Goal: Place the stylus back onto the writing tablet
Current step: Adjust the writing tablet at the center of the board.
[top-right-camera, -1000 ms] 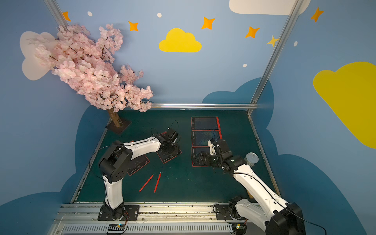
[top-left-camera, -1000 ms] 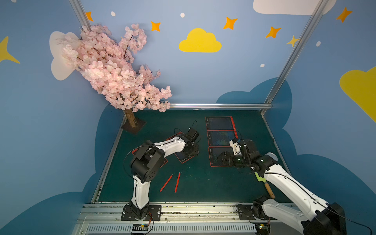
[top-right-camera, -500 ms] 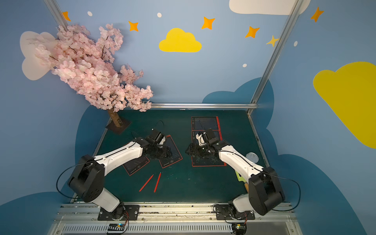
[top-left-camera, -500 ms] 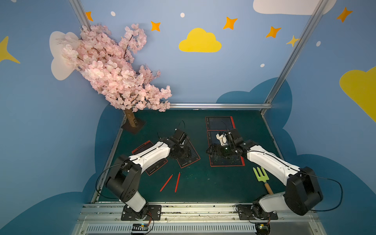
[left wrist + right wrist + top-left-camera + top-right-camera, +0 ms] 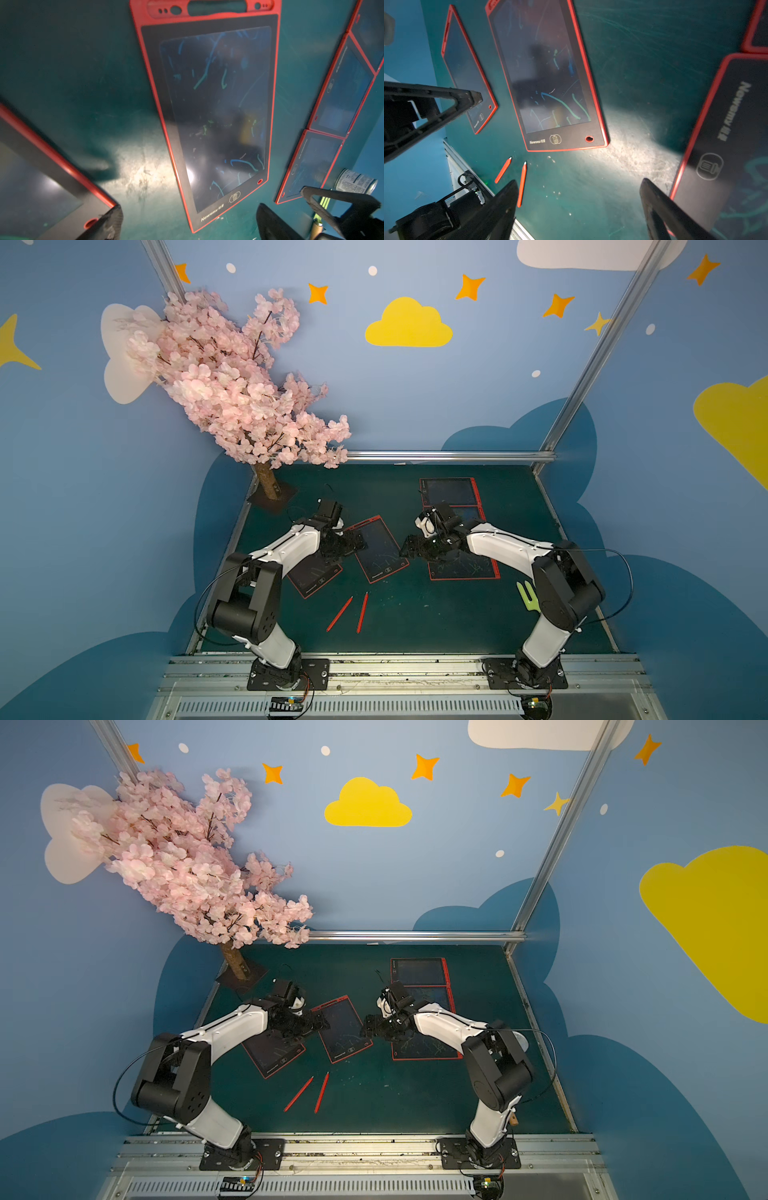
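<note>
Two red styluses [image 5: 340,613] [image 5: 362,612] lie loose on the green table near the front, side by side; the right wrist view shows them too [image 5: 503,170] [image 5: 522,184]. The middle writing tablet [image 5: 376,547] [image 5: 214,104], red-framed with scribbles on its dark screen, lies tilted between my arms. My left gripper [image 5: 359,541] [image 5: 189,207] hovers open at its left edge, nothing between the fingers. My right gripper [image 5: 409,547] [image 5: 579,181] stands open just right of that tablet, empty. Neither gripper touches a stylus.
Another tablet [image 5: 313,574] lies under my left arm. Further tablets [image 5: 449,491] [image 5: 463,568] lie in a column at the right. A green fork tool [image 5: 528,597] and a can [image 5: 356,182] sit by the right arm. A pink blossom tree [image 5: 232,385] stands back left.
My left gripper's jaws have spread wider and it has drawn back left across the middle tablet. My right gripper has swung left, off the near right tablet towards the middle one.
</note>
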Controlling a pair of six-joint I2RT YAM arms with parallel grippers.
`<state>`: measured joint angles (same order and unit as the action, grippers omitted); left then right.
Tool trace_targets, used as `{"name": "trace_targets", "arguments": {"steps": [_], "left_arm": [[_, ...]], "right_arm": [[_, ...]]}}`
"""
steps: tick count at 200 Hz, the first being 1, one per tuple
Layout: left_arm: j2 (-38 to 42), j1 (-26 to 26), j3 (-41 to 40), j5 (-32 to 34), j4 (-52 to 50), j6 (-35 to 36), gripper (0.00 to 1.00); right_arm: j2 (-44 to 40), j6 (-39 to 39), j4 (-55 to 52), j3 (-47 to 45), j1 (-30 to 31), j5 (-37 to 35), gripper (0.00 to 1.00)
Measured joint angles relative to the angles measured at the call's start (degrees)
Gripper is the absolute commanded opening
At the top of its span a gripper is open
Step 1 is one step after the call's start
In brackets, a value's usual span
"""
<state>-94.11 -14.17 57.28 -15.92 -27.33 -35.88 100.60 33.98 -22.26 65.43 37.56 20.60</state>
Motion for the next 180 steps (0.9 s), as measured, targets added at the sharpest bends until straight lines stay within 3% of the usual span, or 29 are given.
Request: {"name": "trace_targets", "arguments": {"steps": [51, 180], "left_arm": [[-7.6, 1.2, 3.9, -2.6, 2.1, -0.5, 0.99], [-9.5, 0.5, 5.5, -2.3, 5.9, -1.5, 0.99]], "right_arm": [[2.8, 1.2, 2.3, 0.4, 0.2, 0.0, 0.91], [6.6, -0.4, 0.3, 4.6, 0.6, -0.7, 0.91]]}}
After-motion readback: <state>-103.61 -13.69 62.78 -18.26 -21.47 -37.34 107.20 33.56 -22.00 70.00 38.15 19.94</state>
